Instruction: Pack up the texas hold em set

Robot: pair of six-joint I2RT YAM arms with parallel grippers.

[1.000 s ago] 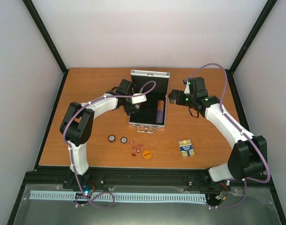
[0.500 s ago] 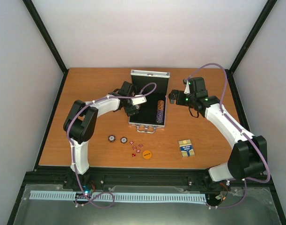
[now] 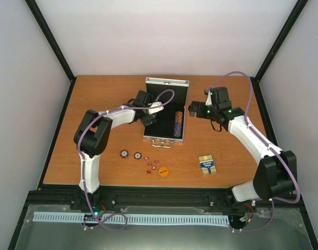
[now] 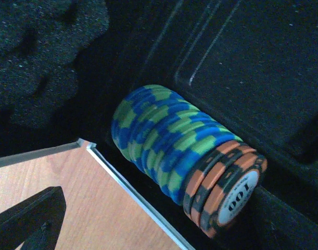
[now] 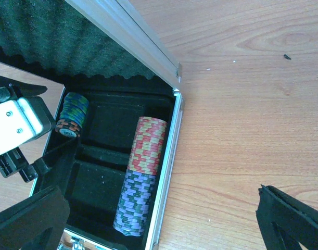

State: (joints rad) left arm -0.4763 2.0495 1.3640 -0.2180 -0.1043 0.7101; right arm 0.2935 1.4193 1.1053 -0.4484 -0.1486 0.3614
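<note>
The silver case lies open mid-table, its lid raised at the back. Its right slot holds a row of red-yellow chips and purple chips. The left slot holds blue-green chips ending in orange-black chips. My left gripper hovers open over the case's left side, just beside those chips, holding nothing. My right gripper hangs open over the table at the case's right rim, holding nothing. Two loose chips, red dice, an orange disc and the card deck lie in front.
The wooden table is framed by black posts and white walls on three sides. Both arm bases stand at the near edge, behind a black rail.
The left arm's elbow has swung right and forward while its gripper stayed over the case's left slot. The right arm has hardly moved.
</note>
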